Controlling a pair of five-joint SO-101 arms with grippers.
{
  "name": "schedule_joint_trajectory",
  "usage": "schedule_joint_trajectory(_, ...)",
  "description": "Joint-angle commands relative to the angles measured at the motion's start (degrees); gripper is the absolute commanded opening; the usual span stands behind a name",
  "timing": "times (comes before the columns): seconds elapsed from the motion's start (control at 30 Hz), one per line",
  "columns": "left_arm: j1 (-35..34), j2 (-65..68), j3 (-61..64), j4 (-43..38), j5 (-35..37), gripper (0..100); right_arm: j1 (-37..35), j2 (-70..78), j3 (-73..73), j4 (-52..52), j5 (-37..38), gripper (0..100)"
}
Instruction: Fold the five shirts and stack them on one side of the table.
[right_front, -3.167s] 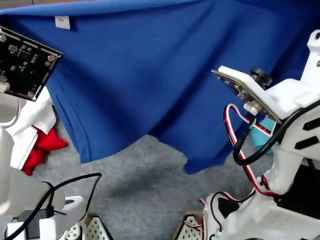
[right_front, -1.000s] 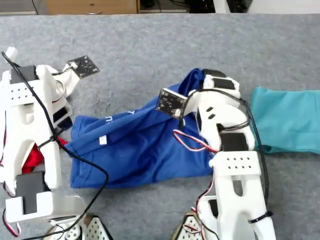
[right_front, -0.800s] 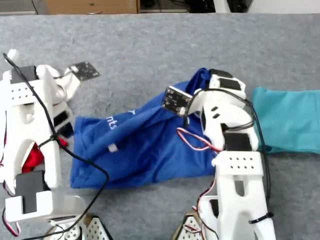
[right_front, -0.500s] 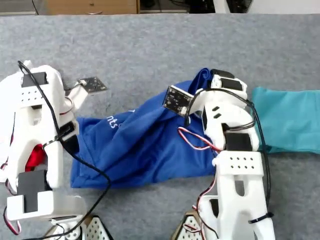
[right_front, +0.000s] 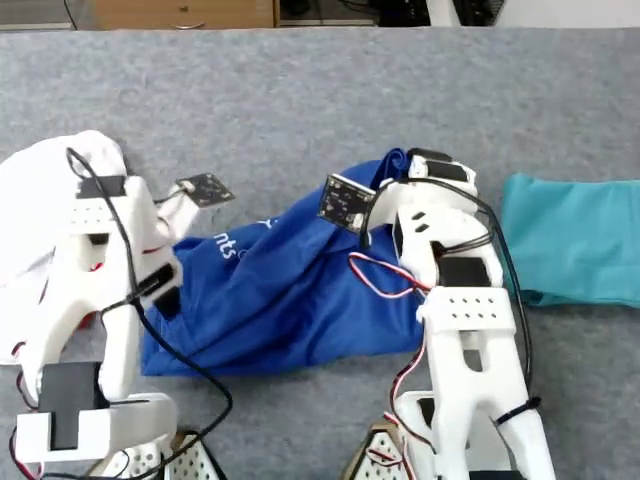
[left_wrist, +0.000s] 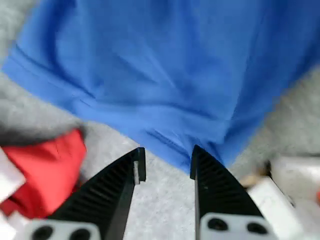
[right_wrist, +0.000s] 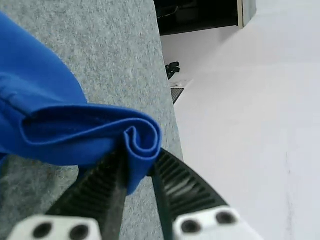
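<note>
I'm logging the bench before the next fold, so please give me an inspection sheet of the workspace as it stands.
Surface: grey felt table.
Job's things: blue shirt crumpled at centre; teal shirt lying flat to its right; white shirt and red shirt bunched at the left.
Clutter: nothing seen.
Tools: left tool open over the blue shirt's hem; right tool shut on a fold of the blue shirt.
Cables: black cable on the left arm; red-and-white wires on the right arm.
Surroundings: wooden cabinet beyond the table.

Cloth, felt, plastic
Blue shirt matt creased cloth; table rough felt; left gripper ribbed black plastic.
</note>
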Motion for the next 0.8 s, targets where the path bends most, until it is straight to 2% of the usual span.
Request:
schedule_joint_trajectory(0.0, 4.8, -2.0, 2.9, -1.7, 1.5, 16, -0.6, 0.0, -0.1, -1.5, 0.7, 0.2)
schedule_joint_trajectory(0.2, 9.1, -1.9, 5.5, -3.0, 3.4, 16, -0.5, 0.0, -0.1, -1.5, 1.7, 0.2)
schedule_joint_trajectory(0.47, 7.4, -1.9, 10.8, -14.5, 3.0, 16, -0.4, -0.1, -1.1, -1.5, 1.9, 0.2)
schedule_joint_trajectory(0.67, 7.2, -1.4, 12.0, -15.3, 2.9, 16, -0.4, 0.0, -1.2, -1.5, 1.9, 0.2)
schedule_joint_trajectory(0.77, 7.2, 2.2, 11.4, -15.3, 2.8, 11, -0.4, 0.0, -1.1, -1.5, 1.9, 0.2)
